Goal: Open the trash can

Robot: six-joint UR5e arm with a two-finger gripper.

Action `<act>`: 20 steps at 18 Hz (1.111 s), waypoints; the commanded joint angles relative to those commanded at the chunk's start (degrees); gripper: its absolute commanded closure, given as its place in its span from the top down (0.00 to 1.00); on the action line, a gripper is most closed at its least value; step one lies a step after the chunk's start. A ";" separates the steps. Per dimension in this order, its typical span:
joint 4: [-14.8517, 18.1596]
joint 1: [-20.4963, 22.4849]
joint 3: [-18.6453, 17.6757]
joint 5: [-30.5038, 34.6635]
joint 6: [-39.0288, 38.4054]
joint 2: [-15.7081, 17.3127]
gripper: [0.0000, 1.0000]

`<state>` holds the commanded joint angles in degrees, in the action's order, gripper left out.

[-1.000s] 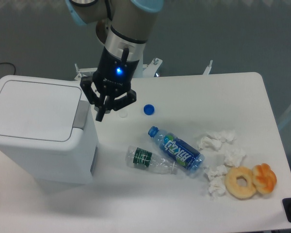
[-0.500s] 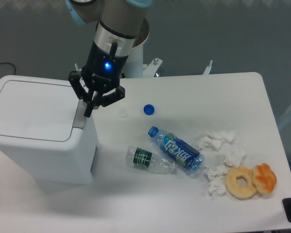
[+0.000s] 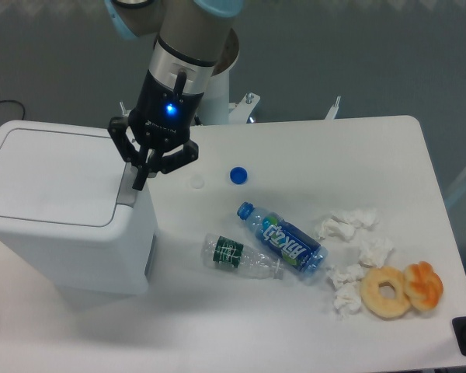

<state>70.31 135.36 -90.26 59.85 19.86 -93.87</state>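
The jaws are drawn together with nothing held between them, their dark tip pointing down onto the grey push-button tab (image 3: pixel 129 183) of the trash can (image 3: pixel 62 206). The gripper (image 3: pixel 142 177) hangs from the arm's wrist, where a blue light glows, and sits right at the bin's right edge; whether the tip is pressing the tab or only just above it cannot be told from this view.

The trash can, a large white boxy bin, stands at the left end of the white surface (image 3: pixel 311 148). Its flat lid (image 3: pixel 50 175) lies fully down, so the bin is not yet open. Judging by this, the approach is done and the press and the lid's release are left.

To the right lie a blue bottle cap (image 3: pixel 238 176), two plastic bottles, crumpled tissues (image 3: pixel 353 249) and two doughnuts.
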 joint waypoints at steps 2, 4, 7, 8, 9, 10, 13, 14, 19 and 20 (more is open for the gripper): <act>-0.18 -0.18 -0.79 0.09 0.17 0.09 0.01; -0.53 -0.18 -1.41 0.09 0.18 0.26 0.01; -0.53 -0.18 -1.50 0.09 0.09 0.26 0.02; -0.53 -0.18 -1.50 0.09 0.09 0.35 0.02; -0.53 -0.18 -1.41 0.09 0.09 0.35 0.02; -0.53 -0.18 -1.41 0.09 0.09 0.35 0.02; -0.70 -0.18 -1.32 0.09 0.18 0.61 0.02; -0.70 -0.09 -1.15 0.00 0.18 0.79 0.04; -0.88 0.70 0.35 0.44 0.79 0.88 1.00; -1.14 1.22 0.35 0.96 0.88 0.88 1.00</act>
<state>69.17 136.58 -89.91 60.82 20.74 -92.99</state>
